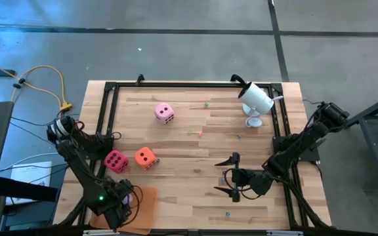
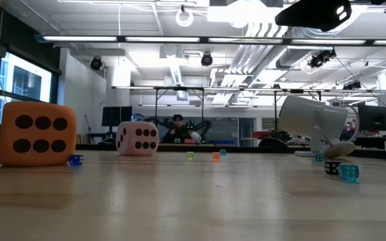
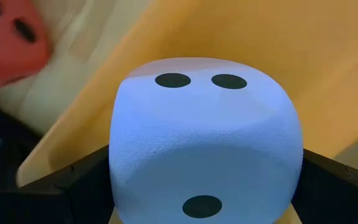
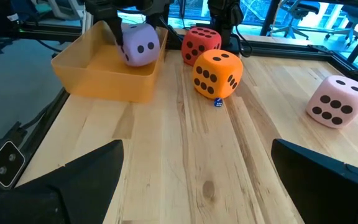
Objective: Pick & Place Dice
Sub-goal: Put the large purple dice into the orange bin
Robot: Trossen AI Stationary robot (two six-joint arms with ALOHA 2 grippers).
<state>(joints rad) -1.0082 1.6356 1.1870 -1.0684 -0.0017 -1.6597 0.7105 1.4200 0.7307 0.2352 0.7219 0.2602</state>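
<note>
My left gripper (image 1: 125, 200) is at the table's near left corner, over the flat orange tray (image 1: 146, 204), shut on the purple die (image 3: 204, 130). The right wrist view shows that die (image 4: 140, 45) inside the tray's outline (image 4: 104, 78). The magenta die (image 1: 115, 160) and the orange die (image 1: 145, 157) sit side by side on the wood just beyond the tray. The light pink die (image 1: 164, 113) stands farther off, toward the far edge. My right gripper (image 1: 231, 177) hovers open over the right half, holding nothing. My left gripper pinches the purple die between its two fingers (image 3: 73, 180), which press on two opposite side faces (image 3: 120, 168). The two-pip face (image 3: 201, 81) points toward the wrist. The die sits over the tray; whether its underside touches the tray floor I cannot tell.
A white camera-like device on a round foot (image 1: 256, 101) stands near the far right corner. Tiny coloured dice (image 2: 347, 172) lie scattered on the wood. A black frame (image 1: 110, 105) borders the table. Bare wood lies between the two arms.
</note>
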